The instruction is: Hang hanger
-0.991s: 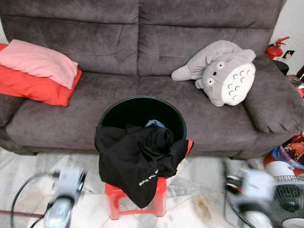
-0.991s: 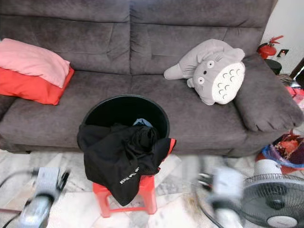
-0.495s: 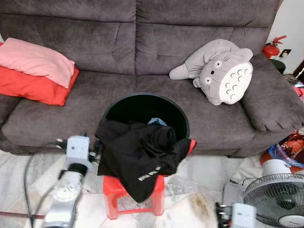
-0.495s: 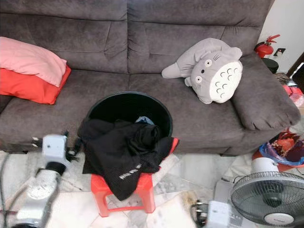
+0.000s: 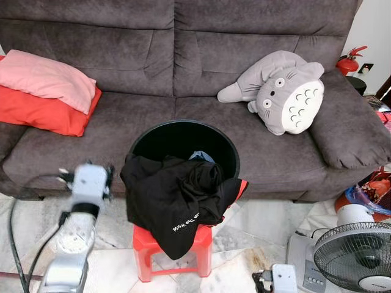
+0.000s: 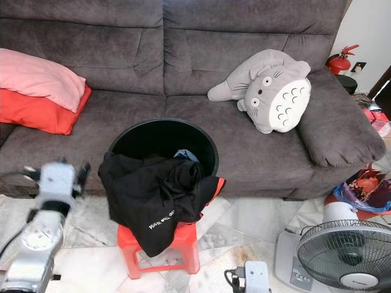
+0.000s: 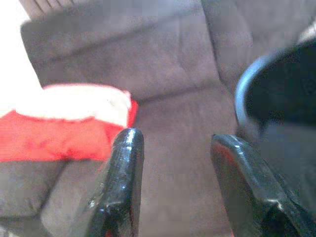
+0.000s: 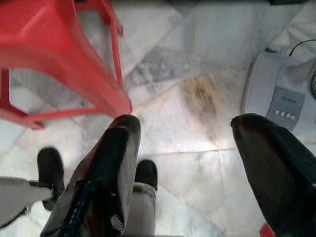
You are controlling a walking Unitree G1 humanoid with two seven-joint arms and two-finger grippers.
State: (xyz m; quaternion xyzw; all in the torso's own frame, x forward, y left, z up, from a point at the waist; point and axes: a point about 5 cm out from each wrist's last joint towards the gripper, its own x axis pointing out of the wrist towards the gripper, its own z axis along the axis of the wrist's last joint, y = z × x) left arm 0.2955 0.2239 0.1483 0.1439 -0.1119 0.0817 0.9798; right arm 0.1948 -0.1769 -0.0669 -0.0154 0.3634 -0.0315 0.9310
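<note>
I can see one line of white lettering on the black garment [image 5: 177,201] draped over the bin [image 5: 183,137], but it's too small and slanted to read.

A dark grey sofa [image 5: 183,73] spans the upper frame. At upper left a pink pillow [image 5: 49,78] lies on a red cushion [image 5: 43,113]. At upper right a grey plush toy [image 5: 284,91] with a white belly leans on the seat beside the right armrest. At centre a black round bin [image 5: 183,143] stands on a red plastic stool [image 5: 174,251], black clothing [image 5: 177,198] with white lettering draped over its front rim. A red fire extinguisher [image 5: 353,59] shows at the right edge. At lower right a white floor fan [image 5: 354,250] stands on the marble floor [image 5: 256,223], with a colourful bag [image 5: 371,194] above it.
</note>
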